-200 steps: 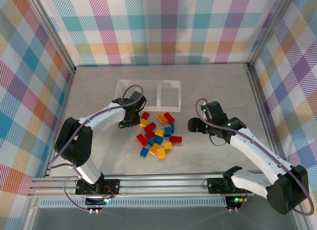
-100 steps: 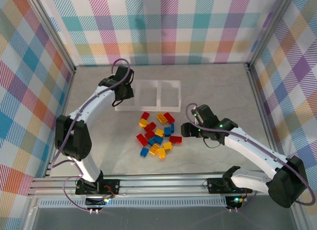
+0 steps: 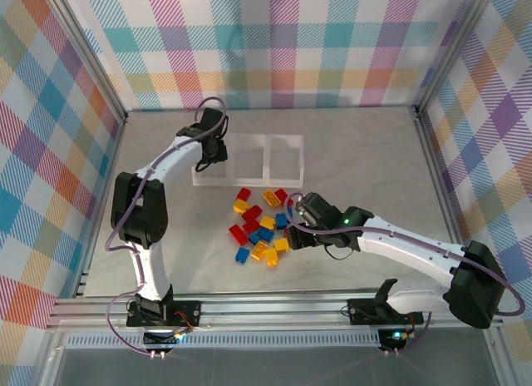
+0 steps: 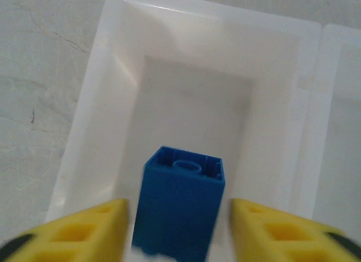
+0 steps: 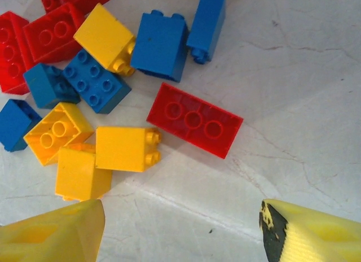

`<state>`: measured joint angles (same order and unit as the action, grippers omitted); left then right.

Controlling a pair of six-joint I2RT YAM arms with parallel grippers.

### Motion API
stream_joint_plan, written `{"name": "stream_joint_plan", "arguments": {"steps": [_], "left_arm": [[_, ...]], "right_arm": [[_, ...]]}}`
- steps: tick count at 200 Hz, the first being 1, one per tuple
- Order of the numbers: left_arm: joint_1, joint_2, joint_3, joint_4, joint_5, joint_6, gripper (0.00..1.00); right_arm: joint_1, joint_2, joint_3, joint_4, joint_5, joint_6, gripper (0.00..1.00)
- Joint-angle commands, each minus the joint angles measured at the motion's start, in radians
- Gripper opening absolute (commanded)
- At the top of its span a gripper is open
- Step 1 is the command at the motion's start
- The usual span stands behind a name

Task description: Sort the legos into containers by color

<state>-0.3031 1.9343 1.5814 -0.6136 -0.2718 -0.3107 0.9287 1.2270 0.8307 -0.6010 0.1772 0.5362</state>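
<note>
My left gripper [image 4: 179, 217] hovers over the left compartment of the clear tray [image 3: 287, 160]. Its yellow fingers [image 4: 84, 228] stand open. A blue brick [image 4: 180, 205] sits between them with a gap on each side, its underside facing the camera and its lower edge blurred. From above, the left gripper [image 3: 209, 151] is at the tray's left end. The loose legos [image 3: 262, 228] lie in a pile in front of the tray. My right gripper [image 5: 180, 222] is open just above the pile's right edge, close to a flat red brick [image 5: 194, 119] and a yellow brick [image 5: 125, 149].
The tray's inner wall [image 4: 101, 104] rises around the blue brick, and a divider [image 4: 313, 104] separates the middle compartment. Blue bricks [image 5: 161, 44] and red bricks [image 5: 51, 33] crowd the pile's far side. Bare grey table [image 5: 271, 160] extends right of the red brick.
The left gripper carried the blue brick from the pile up to the tray's left compartment and opened around it. The right gripper moved left to the pile's right edge.
</note>
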Motion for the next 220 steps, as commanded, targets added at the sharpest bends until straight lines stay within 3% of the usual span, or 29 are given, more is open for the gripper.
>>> {"name": "stream_joint_plan", "arguments": {"steps": [1,55,96,122,176,220], "left_arm": [[0.010,-0.053,-0.001,0.005,0.005,-0.003,0.57],[0.004,-0.306,-0.219,0.001,0.045,-0.073,0.60],[-0.042,-0.522,-0.394,-0.053,0.006,-0.148,0.61],[-0.080,-0.623,-0.471,-0.096,-0.032,-0.202,0.61],[-0.139,-0.641,-0.471,-0.135,-0.059,-0.180,0.62],[-0.161,-0.653,-0.469,-0.138,-0.056,-0.165,0.63]], "right_arm": [[0.042,0.018,0.034,-0.017,0.030,0.043,0.72],[0.135,0.095,0.052,-0.025,0.065,0.095,0.69],[0.222,0.184,0.096,-0.001,0.057,0.120,0.67],[0.277,0.271,0.148,-0.008,0.064,0.194,0.60],[0.348,0.452,0.287,-0.049,0.094,0.275,0.56],[0.350,0.463,0.298,-0.084,0.134,0.327,0.54]]}}
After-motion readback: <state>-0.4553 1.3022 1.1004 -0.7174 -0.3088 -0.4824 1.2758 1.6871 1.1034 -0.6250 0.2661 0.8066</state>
